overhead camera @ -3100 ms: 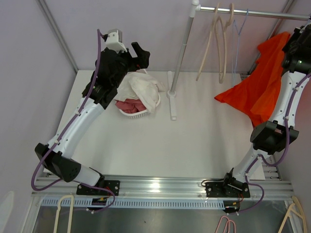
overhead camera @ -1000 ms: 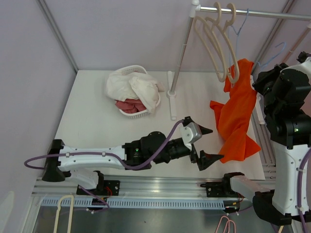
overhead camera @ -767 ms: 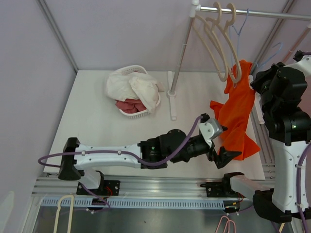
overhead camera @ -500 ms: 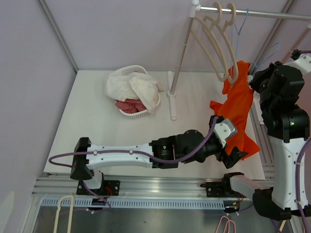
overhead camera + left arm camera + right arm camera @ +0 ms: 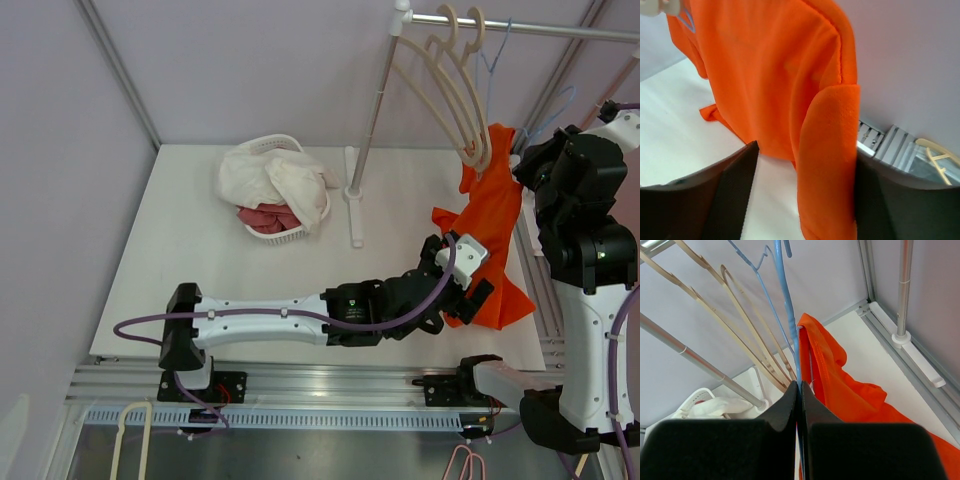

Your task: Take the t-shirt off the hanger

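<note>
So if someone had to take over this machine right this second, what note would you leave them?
Left end effector: open, jaws either side of a fold of the orange t-shirt, not gripping.
Right end effector: shut on the blue hanger, held up near the rail.
T-shirt: collar on the hanger, lower part down at the table.
Done: hanger secured, left arm in position.
To do: close on the fabric, pull the shirt off the hanger.

Left arm stretched low, left claw spread — right arm upright, right claw clamped.
</note>
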### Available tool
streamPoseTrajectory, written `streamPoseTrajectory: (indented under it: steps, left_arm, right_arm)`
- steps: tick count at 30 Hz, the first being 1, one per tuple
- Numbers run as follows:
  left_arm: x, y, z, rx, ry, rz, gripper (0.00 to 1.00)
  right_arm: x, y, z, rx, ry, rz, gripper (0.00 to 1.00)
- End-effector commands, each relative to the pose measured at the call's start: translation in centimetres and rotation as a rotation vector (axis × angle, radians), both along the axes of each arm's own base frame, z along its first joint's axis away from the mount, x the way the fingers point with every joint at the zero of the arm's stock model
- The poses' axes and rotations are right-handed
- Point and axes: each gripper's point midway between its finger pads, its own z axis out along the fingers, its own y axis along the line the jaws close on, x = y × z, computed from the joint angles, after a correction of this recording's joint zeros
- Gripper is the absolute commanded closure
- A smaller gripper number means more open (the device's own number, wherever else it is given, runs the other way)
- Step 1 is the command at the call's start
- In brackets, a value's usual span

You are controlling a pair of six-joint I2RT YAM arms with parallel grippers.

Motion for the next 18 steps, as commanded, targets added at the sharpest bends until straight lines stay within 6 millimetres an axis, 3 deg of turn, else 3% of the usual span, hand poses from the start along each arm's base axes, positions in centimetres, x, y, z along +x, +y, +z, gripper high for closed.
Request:
streamPoseTrajectory:
  steps: [1, 2, 5, 11, 13, 14, 17, 18]
  left_arm:
    - [0.7, -0.1, 0.8, -0.017, 0.005, 0.040, 0.30]
    - [0.6, -0.2, 0.9, -0.019, 0.003, 0.031, 0.65]
    - [0.2, -0.3, 1.3, -0.026, 0.004, 0.005, 0.99]
    - [-1.6, 0.8, 2.0, -0.043, 0.005, -0.043, 0.99]
    - [-3.0, 1.9, 3.2, -0.065, 0.002, -0.066, 0.99]
    - [-3.7, 2.1, 2.2, -0.045, 0.002, -0.078, 0.99]
    - [-6.6, 3.2, 3.1, -0.071, 0.012, -0.131, 0.99]
    - [-7.3, 3.3, 1.2, -0.045, 0.034, -0.145, 0.99]
  right_arm:
    - [0.0, 0.2, 2.4, 0.011, -0.093, 0.008, 1.00]
    - [0.0, 0.2, 2.4, 0.011, -0.093, 0.008, 1.00]
    - [0.4, 0.2, 2.4, 0.006, -0.089, 0.008, 1.00]
    - [1.6, -0.7, 2.3, -0.034, -0.082, -0.048, 1.00]
    - [2.0, -1.1, 2.3, -0.044, -0.080, -0.073, 1.00]
    - [2.6, -1.2, 2.1, -0.054, -0.076, -0.078, 1.00]
    - [3.6, -1.5, 2.4, -0.063, -0.081, -0.091, 1.00]
    - [3.8, -1.5, 2.6, -0.068, -0.083, -0.091, 1.00]
